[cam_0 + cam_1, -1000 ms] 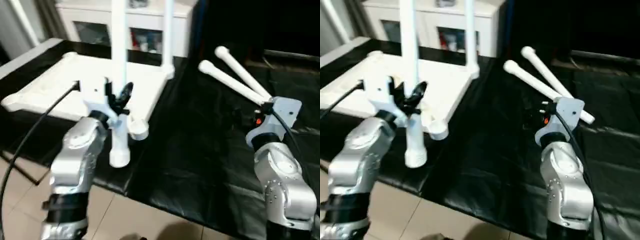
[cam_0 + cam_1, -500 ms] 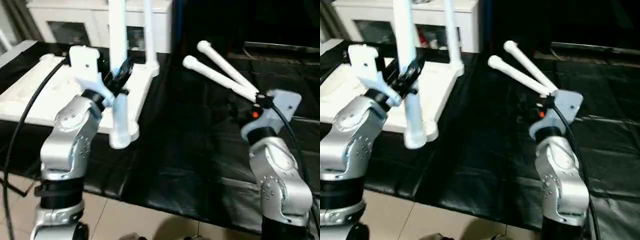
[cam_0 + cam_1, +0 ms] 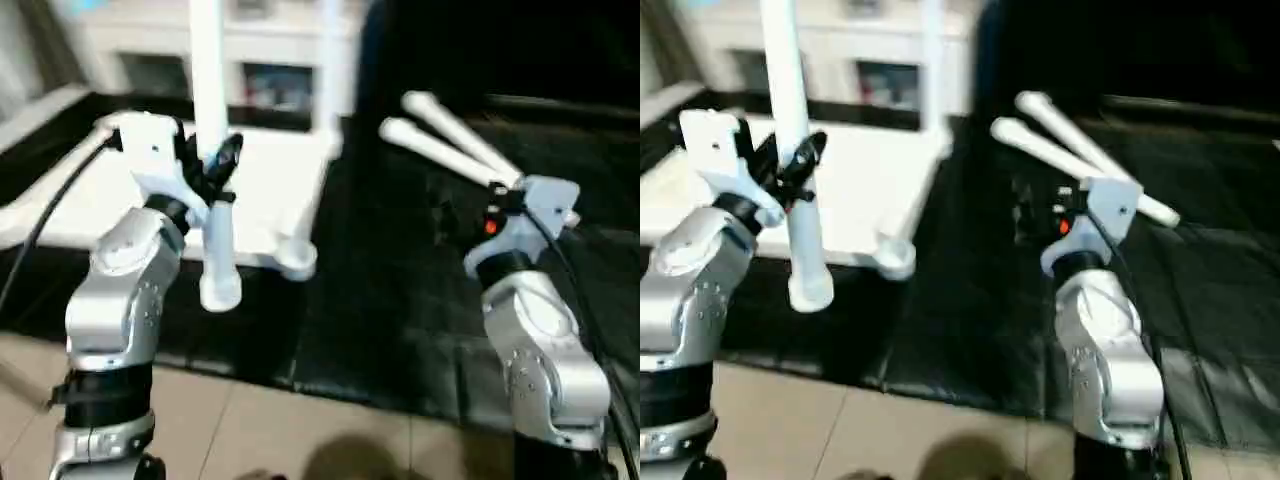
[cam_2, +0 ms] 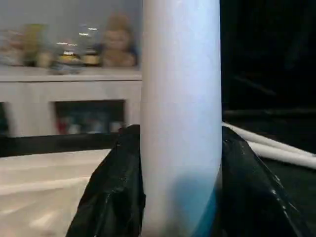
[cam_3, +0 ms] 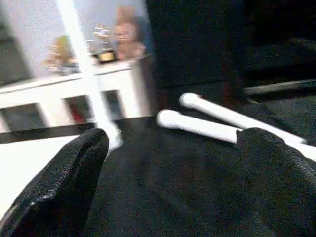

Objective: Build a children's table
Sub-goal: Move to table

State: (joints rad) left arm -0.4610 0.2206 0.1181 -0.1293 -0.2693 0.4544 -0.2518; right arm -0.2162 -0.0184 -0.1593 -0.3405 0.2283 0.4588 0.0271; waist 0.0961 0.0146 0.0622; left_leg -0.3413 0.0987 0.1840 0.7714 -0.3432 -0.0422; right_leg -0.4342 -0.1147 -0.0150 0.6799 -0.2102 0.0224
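My left gripper (image 3: pixel 212 165) is shut on a white table leg (image 3: pixel 214 230) and holds it nearly upright, its thick lower end hanging in front of the table's edge. That end is left of the near corner socket (image 3: pixel 297 259) of the white table top (image 3: pixel 265 190), which lies underside up on the black cloth. In the left wrist view the leg (image 4: pixel 180 98) sits between both black fingers (image 4: pixel 113 197). Another leg (image 3: pixel 330 60) stands upright in the far corner. Two loose legs (image 3: pixel 445 145) lie beyond my right gripper (image 5: pixel 168 182), which is open and holds nothing.
A black cloth (image 3: pixel 400 300) covers the work table, whose front edge runs below the table top. Tiled floor (image 3: pixel 250 430) lies in front. A white cabinet (image 3: pixel 270 50) with glass doors stands behind the table.
The view has shifted. The held leg was near upright half a second ago and still is, its lower end now farther left of the near corner socket. My right gripper stays wide open.
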